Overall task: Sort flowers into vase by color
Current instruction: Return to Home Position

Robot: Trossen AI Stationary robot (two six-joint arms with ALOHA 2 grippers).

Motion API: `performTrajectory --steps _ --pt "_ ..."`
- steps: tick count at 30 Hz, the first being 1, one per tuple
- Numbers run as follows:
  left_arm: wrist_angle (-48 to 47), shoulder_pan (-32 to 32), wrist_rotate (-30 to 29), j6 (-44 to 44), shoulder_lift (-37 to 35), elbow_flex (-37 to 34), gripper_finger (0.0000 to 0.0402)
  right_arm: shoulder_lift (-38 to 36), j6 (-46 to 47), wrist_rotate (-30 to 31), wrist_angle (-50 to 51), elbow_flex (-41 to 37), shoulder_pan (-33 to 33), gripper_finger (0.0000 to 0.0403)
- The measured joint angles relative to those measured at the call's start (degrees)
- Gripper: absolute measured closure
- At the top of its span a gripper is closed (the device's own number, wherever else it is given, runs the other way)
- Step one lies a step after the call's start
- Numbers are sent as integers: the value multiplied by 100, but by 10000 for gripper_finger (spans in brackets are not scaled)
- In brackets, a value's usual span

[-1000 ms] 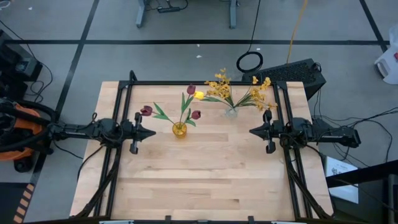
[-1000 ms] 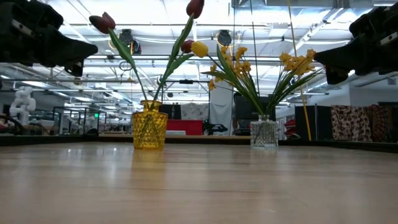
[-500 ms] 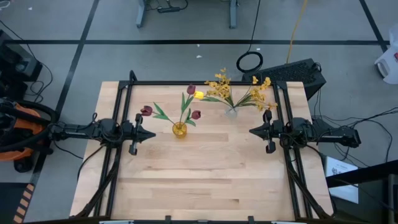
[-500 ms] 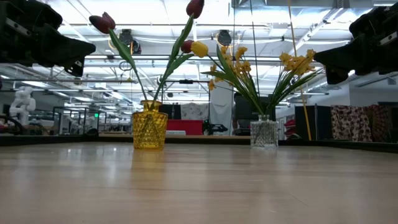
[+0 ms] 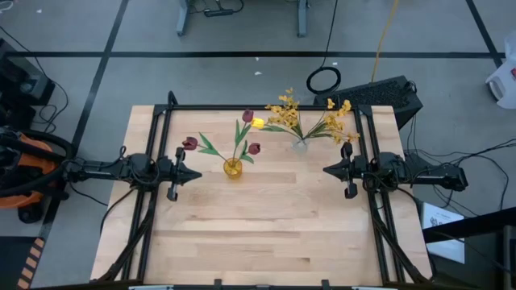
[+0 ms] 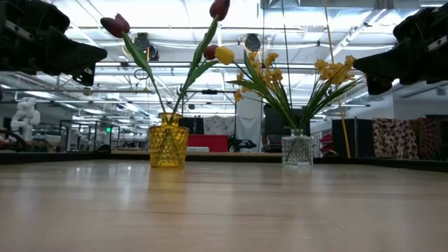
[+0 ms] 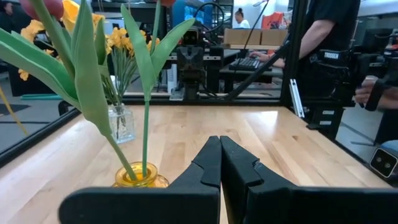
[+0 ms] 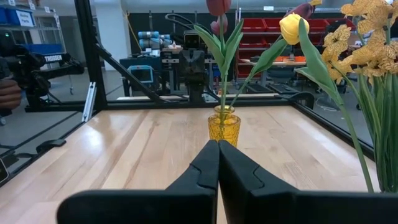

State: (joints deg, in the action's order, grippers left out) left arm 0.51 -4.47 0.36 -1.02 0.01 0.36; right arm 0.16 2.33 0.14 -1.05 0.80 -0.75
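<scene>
Toppling is threatening only if left claw [image 5: 196, 171] or right claw [image 5: 328, 170], both pinched shut and empty, swings into the amber vase [image 5: 232, 167].

Amber vase [image 6: 169, 145] is showing a diamond-cut texture and carrying dark red tulips [image 6: 219, 8] on green stems. Clear vase [image 6: 297, 148] is showing colourless cut facets and carrying a bright yellow tulip [image 6: 224, 54] and golden-yellow blossom sprays [image 6: 334, 70]. Table [image 5: 266, 225] is showing pale wood planks with fine grain. Left gripper [image 5: 196, 172] and right gripper [image 5: 327, 170] are both reading matte black.
</scene>
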Motion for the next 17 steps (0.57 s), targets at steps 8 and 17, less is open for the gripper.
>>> performTrajectory --steps 8,17 --pt "1 0 -38 -7 0 0 387 0 0 15 -14 0 0 403" --pt "51 0 -53 -8 0 -4 374 0 0 13 -31 0 0 403"
